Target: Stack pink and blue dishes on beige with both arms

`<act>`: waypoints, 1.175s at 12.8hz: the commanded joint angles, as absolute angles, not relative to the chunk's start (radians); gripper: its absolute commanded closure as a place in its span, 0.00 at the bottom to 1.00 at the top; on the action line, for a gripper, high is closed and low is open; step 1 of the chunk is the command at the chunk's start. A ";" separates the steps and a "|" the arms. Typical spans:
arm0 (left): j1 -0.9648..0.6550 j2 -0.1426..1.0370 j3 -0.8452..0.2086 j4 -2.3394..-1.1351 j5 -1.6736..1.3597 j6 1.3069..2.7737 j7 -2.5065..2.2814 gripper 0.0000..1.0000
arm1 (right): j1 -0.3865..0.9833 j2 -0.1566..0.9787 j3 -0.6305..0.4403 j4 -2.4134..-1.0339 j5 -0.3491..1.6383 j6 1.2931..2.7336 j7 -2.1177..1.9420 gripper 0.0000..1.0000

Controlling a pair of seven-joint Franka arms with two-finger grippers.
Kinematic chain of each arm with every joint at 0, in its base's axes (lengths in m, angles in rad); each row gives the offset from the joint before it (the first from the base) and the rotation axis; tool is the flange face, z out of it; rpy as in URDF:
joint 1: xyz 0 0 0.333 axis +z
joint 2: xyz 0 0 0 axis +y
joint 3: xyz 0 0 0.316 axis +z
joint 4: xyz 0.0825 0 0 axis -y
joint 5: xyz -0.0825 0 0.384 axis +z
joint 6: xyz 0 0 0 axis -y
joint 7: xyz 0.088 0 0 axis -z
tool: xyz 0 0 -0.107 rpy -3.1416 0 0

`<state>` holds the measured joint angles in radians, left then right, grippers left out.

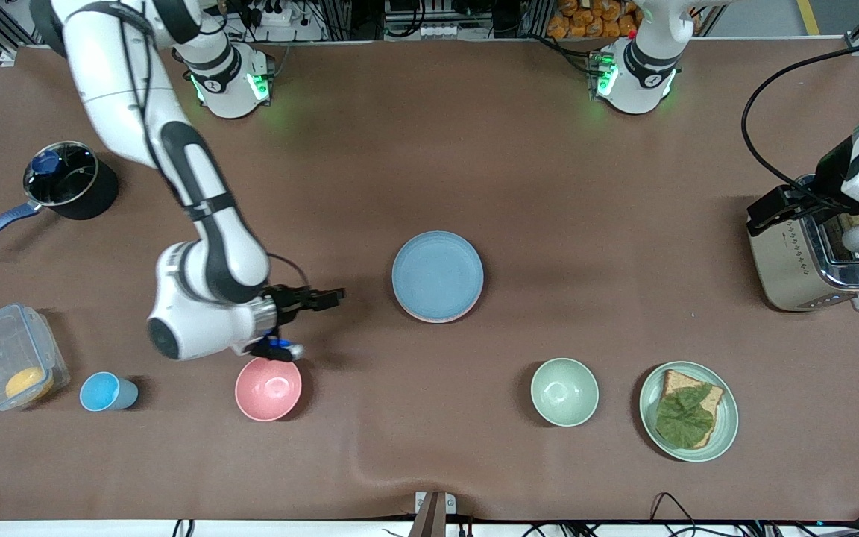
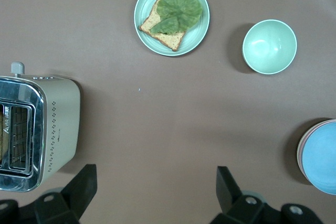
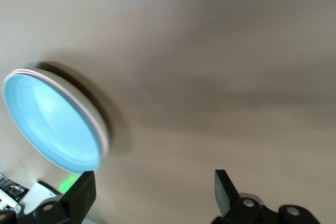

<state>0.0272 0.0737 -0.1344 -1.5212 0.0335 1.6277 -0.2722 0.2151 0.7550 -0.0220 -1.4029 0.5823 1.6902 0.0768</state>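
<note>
Plates sit stacked at frame centre, blue dish point(image 1: 437, 274) over pink dish point(image 1: 429, 317). Right claw point(image 1: 325, 298) open beside them; left claw point(image 2: 155, 190) open by toaster point(image 1: 810, 253).

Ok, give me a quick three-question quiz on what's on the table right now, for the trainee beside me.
1. True or false: the light blue flat round matte plate lies on top of the stack at the table's middle.
2. What lies on the pale green round plate? A) toast with a green leaf B) an orange C) a blue cup
3. Fill in: the right tool hovers open between the stack and the deep pink matte ____, while the left tool waits open by the silver metal toaster.

Key: 1 true; 2 A; 3 bowl.
</note>
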 commanded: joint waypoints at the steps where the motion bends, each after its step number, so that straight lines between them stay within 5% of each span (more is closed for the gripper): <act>1: -0.018 0.051 -0.086 -1.537 0.008 1.615 -0.247 0.00 | 0.120 0.733 -0.005 -1.347 0.450 1.553 0.062 0.00; 8: -0.012 0.057 -0.094 -1.534 0.006 1.617 -0.245 0.00 | -0.031 0.608 -0.006 -1.336 0.146 1.465 -0.175 0.00; 15: -0.020 0.063 -0.094 -1.529 0.009 1.617 -0.245 0.00 | -0.023 0.247 -0.006 -1.528 -0.015 1.536 -0.143 0.00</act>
